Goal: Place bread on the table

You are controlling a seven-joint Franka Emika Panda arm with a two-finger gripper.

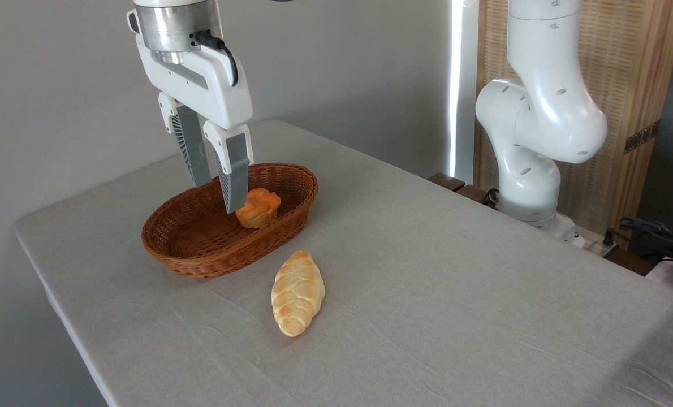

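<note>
Two baked items sit on a grey cloth-covered table [455, 294], and the oval brown wicker basket [201, 249] serves as the landmark. Inside the basket, toward its right end and near the front wall, rests the bread [259, 208], a small orange-brown muffin-shaped bun. Just in front of the basket and a little to its right, on bare cloth, lies a pale-golden braided loaf [297, 293], apart from the wicker rim. Above the basket hangs the end effector [218, 195], its two grey fingers spread apart and holding nothing. The nearer fingertip [233, 200] is well above the rim line; whether it touches the bun cannot be told. The other finger points into the basket's empty middle. The basket stands near the table's left edge and rounded back corner. Right of the basket, wide open cloth stretches toward the white robot base [531, 186] at the far right edge.
</note>
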